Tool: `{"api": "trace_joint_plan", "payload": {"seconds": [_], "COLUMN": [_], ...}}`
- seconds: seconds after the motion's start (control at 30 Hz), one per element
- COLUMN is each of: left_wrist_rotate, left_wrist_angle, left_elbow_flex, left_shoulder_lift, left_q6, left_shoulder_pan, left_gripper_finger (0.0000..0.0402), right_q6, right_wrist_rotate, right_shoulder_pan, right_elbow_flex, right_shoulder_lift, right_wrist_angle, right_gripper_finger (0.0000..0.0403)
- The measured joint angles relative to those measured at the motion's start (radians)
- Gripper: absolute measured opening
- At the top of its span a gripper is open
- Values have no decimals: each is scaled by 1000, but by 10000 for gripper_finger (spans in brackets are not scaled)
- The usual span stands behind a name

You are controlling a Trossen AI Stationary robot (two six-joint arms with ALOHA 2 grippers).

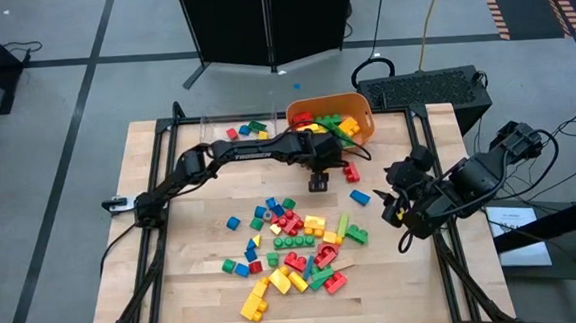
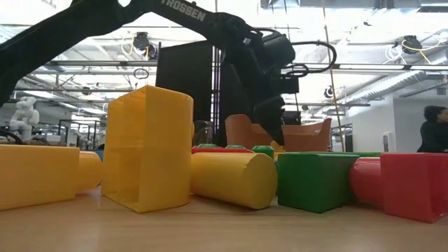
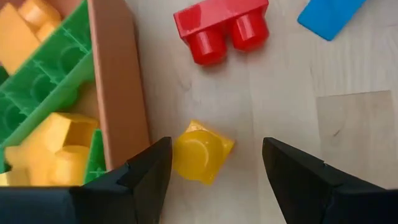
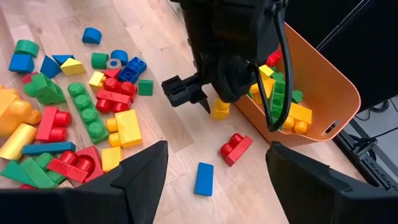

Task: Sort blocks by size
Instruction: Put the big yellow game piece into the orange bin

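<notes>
Left gripper [image 3: 214, 168] hovering over small yellow block [image 3: 200, 151], glossy plastic, one round stud; fingers [image 3: 149, 174] standing apart either side, not touching it. Block lying on counter [image 3: 348, 81] just beside orange tub [image 3: 118, 81] wall. Red two-stud brick [image 3: 222, 25] and flat blue piece [image 3: 326, 15] lying near. Tub holding green and yellow bricks. Main pile of blocks [image 1: 293, 246] spreading mid-counter, smooth, bright. Right gripper [image 4: 214, 171] waiting at counter's right edge, fingers apart, empty. Counter showing pale wood grain. Grey floor, dark cabinet beyond; person standing far off in low view.

Even, bright overhead light, soft shadows on the table [image 1: 173, 239]; low view's nearest blocks [image 2: 147, 147] look blurred.
</notes>
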Motion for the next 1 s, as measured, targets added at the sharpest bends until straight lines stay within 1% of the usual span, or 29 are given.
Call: {"api": "trace_joint_plan", "payload": {"seconds": [0.07,0.17,0.27,0.5,0.67,0.77,1.0], "left_wrist_rotate": [-14,-13,-12,-9,-6,16,24], "left_wrist_angle": [26,-1,-21,-19,-19,-19,-18], "left_elbow_flex": [1,0,0,0,0,0,0], "left_shoulder_lift": [6,15,24,39,39,39,39], "left_q6": [0,0,0,0,-1,-3,-49], "left_shoulder_pan": [0,4,4,0,-1,-7,-32], "left_gripper_finger": [251,250,240,198,156,135,130], "right_q6": [0,1,1,2,2,5,5], "right_wrist_rotate": [0,0,0,0,0,1,1], "right_shoulder_pan": [0,0,0,0,0,0,0], "right_elbow_flex": [0,0,0,0,0,0,0], "right_shoulder_lift": [0,0,0,0,0,0,0], "right_wrist_angle": [0,1,1,1,1,2,4], "right_gripper_finger": [265,265,265,265,265,265,265]}}
